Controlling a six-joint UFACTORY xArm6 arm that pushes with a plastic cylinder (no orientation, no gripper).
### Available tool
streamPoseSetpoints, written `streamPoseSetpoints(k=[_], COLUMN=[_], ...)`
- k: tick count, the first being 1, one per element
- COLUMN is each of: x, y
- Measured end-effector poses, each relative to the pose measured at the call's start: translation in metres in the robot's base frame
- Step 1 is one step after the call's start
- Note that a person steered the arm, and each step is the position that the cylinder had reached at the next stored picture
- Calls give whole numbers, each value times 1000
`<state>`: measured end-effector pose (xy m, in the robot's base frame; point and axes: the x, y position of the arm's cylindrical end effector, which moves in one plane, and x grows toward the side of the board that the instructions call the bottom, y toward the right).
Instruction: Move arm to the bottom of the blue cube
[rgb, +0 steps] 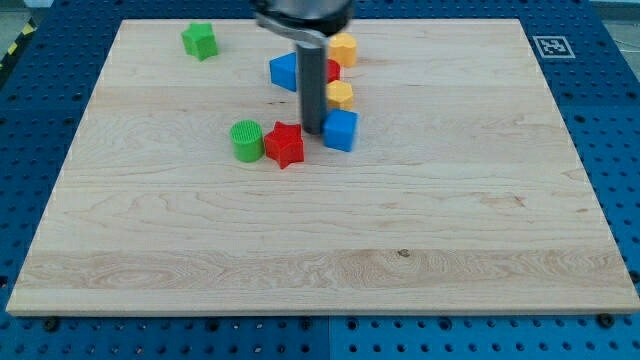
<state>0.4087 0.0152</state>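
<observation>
The blue cube (341, 130) sits a little above the board's middle. My tip (312, 131) rests on the board right at the cube's left side, between it and a red star block (285, 144). The rod rises from there to the view's top and hides part of a red block (332, 71). A yellow block (340, 95) lies just above the blue cube.
A green cylinder (246, 140) touches the red star's left. Another blue block (284, 71) lies left of the rod higher up. A yellow block (343, 48) sits near the top edge. A green cube (200, 41) is at the top left.
</observation>
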Motion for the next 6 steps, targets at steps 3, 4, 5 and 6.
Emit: streamPoseSetpoints(k=[3,4,5,6], x=[22,56,85,50], y=[61,51,88,129])
